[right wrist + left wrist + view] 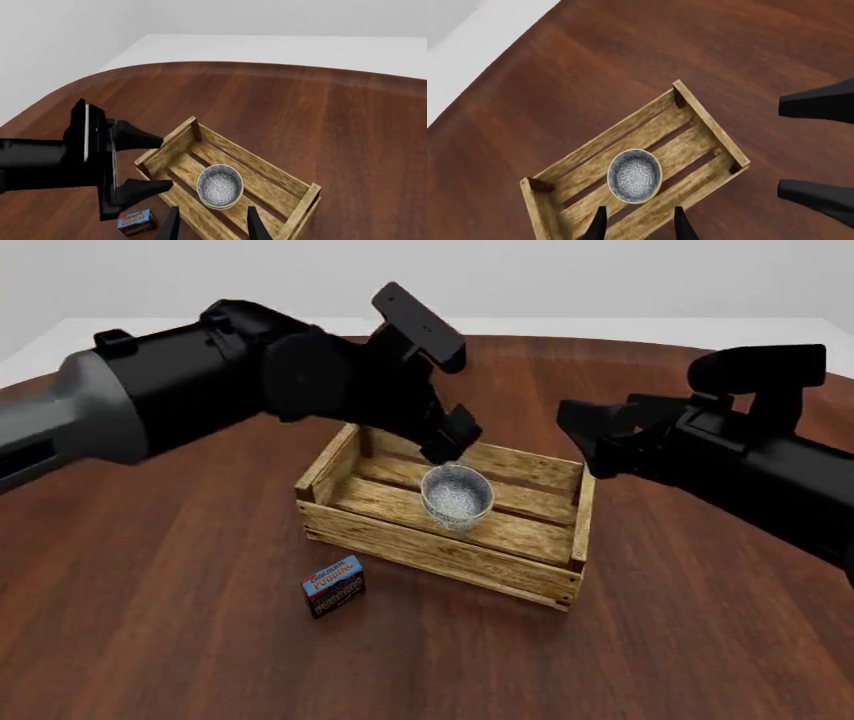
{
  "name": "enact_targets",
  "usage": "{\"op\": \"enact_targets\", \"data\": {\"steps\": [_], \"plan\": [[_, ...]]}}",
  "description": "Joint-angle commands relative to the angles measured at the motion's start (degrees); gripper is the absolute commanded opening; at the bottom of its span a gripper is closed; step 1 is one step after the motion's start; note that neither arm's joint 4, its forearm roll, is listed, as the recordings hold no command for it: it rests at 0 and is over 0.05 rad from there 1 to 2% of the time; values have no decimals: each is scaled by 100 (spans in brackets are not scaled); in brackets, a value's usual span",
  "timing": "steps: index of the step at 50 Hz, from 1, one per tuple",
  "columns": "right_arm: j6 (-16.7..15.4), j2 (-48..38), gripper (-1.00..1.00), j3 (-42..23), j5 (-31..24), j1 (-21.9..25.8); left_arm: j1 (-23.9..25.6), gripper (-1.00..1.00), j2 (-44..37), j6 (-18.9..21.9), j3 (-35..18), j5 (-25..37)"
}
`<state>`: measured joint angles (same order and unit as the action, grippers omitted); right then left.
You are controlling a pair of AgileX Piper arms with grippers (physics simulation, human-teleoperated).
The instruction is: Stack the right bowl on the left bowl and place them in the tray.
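A speckled blue-grey bowl (457,497) stands upright on the slats in the middle of the wooden tray (400,545). It looks tall, like one bowl nested in another, but I cannot tell the right bowl from the left bowl. It also shows in the left wrist view as the bowl (634,176) in the tray (707,120), and in the right wrist view as the bowl (219,186) in the tray (267,172). My left gripper (451,440) hangs open just above the bowl, holding nothing. My right gripper (581,440) is open over the tray's right end, apart from the bowl.
A small red-and-blue box (334,586) lies on the brown table in front of the tray's left corner, also seen as the box (135,221). The table's curved far edge (200,65) runs behind. The left arm's bulk (200,380) spans the left side.
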<state>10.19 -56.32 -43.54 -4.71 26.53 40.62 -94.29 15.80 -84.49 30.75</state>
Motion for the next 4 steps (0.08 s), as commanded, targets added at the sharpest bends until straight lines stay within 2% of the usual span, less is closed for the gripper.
{"op": "enact_targets", "data": {"steps": [1, 4], "plan": [[4, 28, 100, 3, -10, -2, -151, 100, 601, -715, 468, -442], [6, 18, 100, 6, 0, 1, -223, 100, 777, -751, 562, -476]]}}
